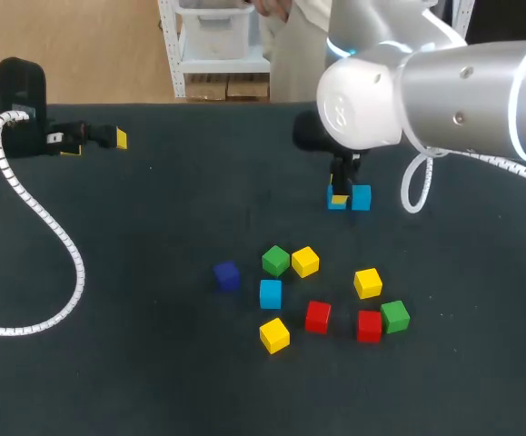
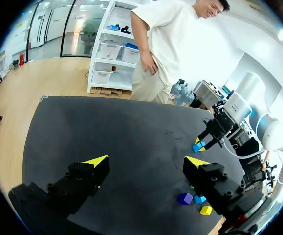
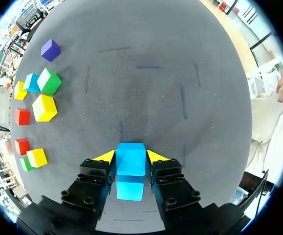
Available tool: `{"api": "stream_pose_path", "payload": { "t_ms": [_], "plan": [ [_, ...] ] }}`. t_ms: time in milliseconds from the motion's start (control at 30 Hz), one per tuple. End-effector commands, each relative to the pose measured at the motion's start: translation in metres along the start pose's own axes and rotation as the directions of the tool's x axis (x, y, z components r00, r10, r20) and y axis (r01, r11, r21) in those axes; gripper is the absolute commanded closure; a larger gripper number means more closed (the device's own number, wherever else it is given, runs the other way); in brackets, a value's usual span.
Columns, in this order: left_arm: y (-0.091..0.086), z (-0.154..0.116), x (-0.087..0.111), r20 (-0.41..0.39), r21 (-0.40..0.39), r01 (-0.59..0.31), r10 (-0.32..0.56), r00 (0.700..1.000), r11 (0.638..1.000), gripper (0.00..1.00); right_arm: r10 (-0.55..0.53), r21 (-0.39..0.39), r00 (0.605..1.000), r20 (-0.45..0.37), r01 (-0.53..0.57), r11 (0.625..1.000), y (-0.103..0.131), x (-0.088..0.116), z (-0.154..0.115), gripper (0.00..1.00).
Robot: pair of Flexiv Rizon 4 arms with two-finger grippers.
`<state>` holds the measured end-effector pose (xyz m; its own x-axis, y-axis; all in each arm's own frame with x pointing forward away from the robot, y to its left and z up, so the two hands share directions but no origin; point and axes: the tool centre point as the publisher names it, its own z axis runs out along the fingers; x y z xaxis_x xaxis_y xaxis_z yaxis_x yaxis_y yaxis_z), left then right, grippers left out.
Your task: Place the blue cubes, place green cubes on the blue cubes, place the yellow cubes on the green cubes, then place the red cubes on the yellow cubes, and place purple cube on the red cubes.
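Right gripper (image 3: 130,155): fingers were noted clamped on a blue cube (image 3: 130,161), set on the table (image 1: 153,318) toward its far side | second blue cube (image 3: 129,189) was seen just beside the first | left gripper (image 2: 148,161) was held wide over the far-left table | purple cube (image 1: 226,275) and other loose cubes were logged nearer, apart from the pair.

Robotics lab, bench setup; dark matte table (image 1: 135,381) w/ two industrial-type arms over it: right arm (image 1: 462,91) grey-white w/ lit ring, left arm (image 1: 17,100) black-ended; coiled white cable (image 1: 63,245) trails across top; small coloured cubes (image 1: 304,262) scattered on it.
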<state>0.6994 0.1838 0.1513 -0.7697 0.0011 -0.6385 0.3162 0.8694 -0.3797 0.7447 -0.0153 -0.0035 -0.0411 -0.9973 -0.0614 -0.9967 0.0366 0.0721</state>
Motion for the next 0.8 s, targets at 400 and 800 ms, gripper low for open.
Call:
{"api": "stream_pose_path", "payload": {
  "t_ms": [400, 800],
  "plan": [
    [0.001, 0.000, 0.001, 0.004, 0.006, -0.001, 0.001, 1.000, 1.000, 0.00, 0.002, 0.005, 1.000, -0.004, -0.002, 1.000, -0.002, -0.001, 0.002, 0.47],
    [0.001, 0.000, 0.001, 0.004, 0.006, -0.001, 0.001, 1.000, 1.000, 0.00, 0.045, 0.029, 0.998, 0.049, -0.047, 0.998, -0.014, -0.002, -0.017, 0.00]
  ]
}}
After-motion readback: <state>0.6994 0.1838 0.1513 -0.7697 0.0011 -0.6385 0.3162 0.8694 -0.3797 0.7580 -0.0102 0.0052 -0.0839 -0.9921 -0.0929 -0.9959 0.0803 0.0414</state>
